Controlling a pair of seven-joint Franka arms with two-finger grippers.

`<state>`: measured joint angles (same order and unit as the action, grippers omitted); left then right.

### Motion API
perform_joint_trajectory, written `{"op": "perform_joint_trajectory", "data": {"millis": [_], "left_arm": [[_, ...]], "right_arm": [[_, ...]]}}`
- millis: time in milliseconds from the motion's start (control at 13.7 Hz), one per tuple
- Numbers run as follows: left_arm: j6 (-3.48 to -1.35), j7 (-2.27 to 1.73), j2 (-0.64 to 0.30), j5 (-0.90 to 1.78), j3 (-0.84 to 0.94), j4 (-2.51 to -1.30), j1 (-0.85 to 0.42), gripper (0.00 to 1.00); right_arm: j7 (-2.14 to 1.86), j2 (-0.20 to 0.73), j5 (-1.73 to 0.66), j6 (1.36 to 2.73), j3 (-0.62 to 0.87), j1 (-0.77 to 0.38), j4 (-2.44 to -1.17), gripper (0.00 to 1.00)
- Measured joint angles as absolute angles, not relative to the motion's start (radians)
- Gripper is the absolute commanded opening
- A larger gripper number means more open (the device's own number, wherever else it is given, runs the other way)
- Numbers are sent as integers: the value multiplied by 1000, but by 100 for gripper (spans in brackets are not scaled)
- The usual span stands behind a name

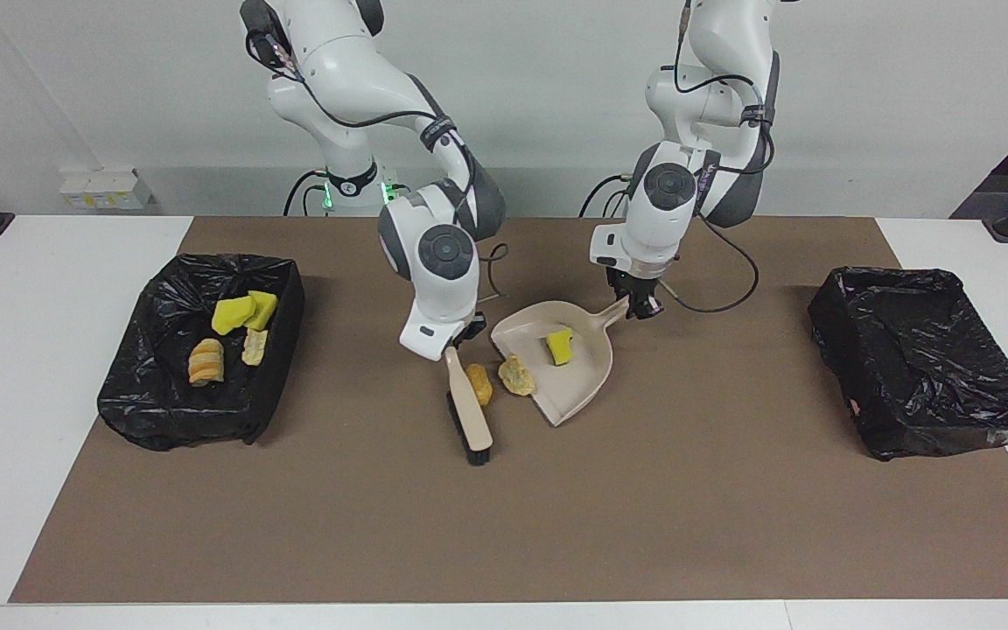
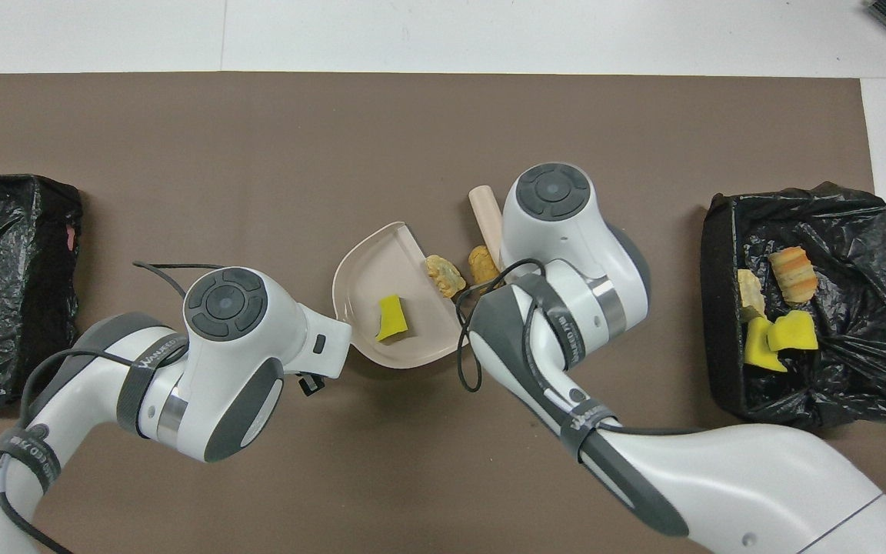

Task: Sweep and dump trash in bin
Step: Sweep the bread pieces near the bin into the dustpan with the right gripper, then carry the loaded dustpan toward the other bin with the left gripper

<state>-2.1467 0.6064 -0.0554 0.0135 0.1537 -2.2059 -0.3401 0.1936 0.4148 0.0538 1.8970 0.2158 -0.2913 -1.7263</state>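
Observation:
My right gripper [image 1: 454, 344] is shut on the handle of a beige brush [image 1: 469, 406] with black bristles, held low over the mat. My left gripper [image 1: 641, 305] is shut on the handle of the beige dustpan [image 1: 587, 374], which rests on the mat. A yellow sponge chunk [image 1: 560, 346] lies in the pan. A golden-brown scrap [image 1: 517, 374] sits at the pan's open edge, and another [image 1: 479, 383] lies between it and the brush. In the overhead view the pan [image 2: 366, 269], the sponge chunk [image 2: 391, 318], both scraps [image 2: 444, 275] [image 2: 481, 263] and the brush handle [image 2: 487, 215] show; both grippers are hidden under the arms.
A black-lined bin [image 1: 171, 411] toward the right arm's end holds several scraps, yellow [image 1: 233, 313] and bread-like [image 1: 206, 361]; it also shows in the overhead view [image 2: 720, 231]. A second black-lined bin [image 1: 950, 411] stands toward the left arm's end with no scraps showing in it.

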Motion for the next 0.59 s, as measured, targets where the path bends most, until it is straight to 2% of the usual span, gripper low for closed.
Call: {"op": "perform_joint_trajectory", "data": {"millis": [293, 586], "left_arm": [[-2146, 606, -55, 13, 153, -2205, -340, 0], [-2147, 606, -55, 13, 151, -2205, -340, 0]], "right_arm": [[194, 341, -68, 1935, 222, -385, -1811, 0], [228, 332, -119, 1936, 239, -437, -1824, 0]]}}
